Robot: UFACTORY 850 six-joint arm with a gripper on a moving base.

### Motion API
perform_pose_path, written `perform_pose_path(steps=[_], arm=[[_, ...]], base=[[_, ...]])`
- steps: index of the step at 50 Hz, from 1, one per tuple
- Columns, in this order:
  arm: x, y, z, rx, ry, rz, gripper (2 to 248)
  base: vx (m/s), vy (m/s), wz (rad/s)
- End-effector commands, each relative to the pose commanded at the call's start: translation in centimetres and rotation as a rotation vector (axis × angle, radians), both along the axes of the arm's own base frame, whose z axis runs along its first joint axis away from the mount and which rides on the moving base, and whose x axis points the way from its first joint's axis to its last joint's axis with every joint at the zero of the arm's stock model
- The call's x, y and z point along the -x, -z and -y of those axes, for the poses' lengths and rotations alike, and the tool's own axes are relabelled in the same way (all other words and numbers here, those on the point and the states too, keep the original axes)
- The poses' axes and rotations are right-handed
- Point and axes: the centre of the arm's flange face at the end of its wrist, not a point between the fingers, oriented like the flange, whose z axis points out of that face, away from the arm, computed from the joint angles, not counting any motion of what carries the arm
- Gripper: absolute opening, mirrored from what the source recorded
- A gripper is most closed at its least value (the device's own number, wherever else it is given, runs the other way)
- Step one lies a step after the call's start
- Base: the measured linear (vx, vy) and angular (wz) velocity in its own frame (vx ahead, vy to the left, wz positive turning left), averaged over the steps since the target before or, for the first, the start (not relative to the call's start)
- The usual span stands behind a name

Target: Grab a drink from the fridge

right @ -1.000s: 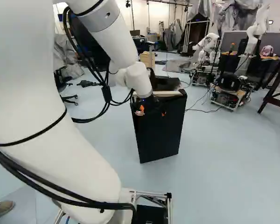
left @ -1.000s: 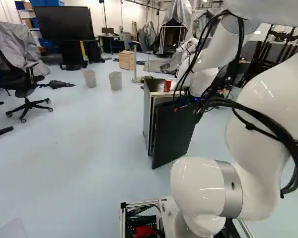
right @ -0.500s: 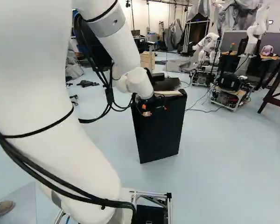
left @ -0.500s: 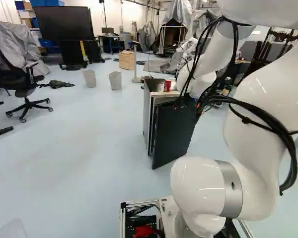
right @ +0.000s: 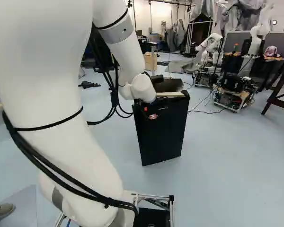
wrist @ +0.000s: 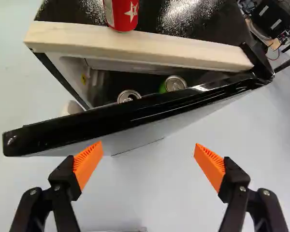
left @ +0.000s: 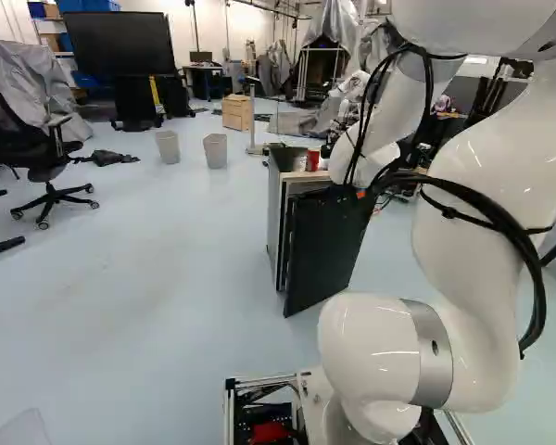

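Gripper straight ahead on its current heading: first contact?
Probably the fridge door, near its top: it crosses just ahead of the open gripper in the wrist view, with the cans beyond it. Depth is unclear, so I can't tell whether top edge or outer face comes first.

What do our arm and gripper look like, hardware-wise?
Arm: glossy white, rounded segments with grey bands at joints; thick black cables run outside, held by thin black ties. Gripper: black two-finger gripper, slim linkages with visible screw heads, angled bright-orange pads with fine ribbing.
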Motion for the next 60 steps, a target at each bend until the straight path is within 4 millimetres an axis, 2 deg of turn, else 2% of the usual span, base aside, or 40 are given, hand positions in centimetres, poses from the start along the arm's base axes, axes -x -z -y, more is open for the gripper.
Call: perform_pose_path(steps=[29, 38, 60], arm=[[3.7, 3.1, 0.0, -0.019, -0.003, -0.034, 247], [3.8, 3.7, -0.1, -0.022, -0.019, -0.015, 247], [3.3, 3.4, -0.3, -0.017, -0.064, 0.060, 247]], base=[[0.000, 0.000, 0.000], [0.000, 0.000, 0.000], [0.000, 0.000, 0.000]])
